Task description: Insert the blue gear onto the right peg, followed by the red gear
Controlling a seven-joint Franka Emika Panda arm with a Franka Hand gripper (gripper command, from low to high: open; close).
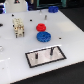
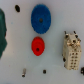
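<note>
In the exterior view the blue gear lies flat on the white table, and the smaller red gear sits just behind it. The grey black-rimmed base plate is nearer the front. Two thin dark pins stand on it, and the right peg is the one toward the exterior view's right. The wrist view looks down on the blue gear and the red gear, which lie apart from each other. No gripper fingers show in the exterior view, but one shows at the wrist view's left edge.
A cream blocky part stands at the exterior view's left of the gears and also shows as the cream part in the wrist view. A dark navy piece and a small black item lie at the back. A dark green gripper finger touches the wrist view's edge.
</note>
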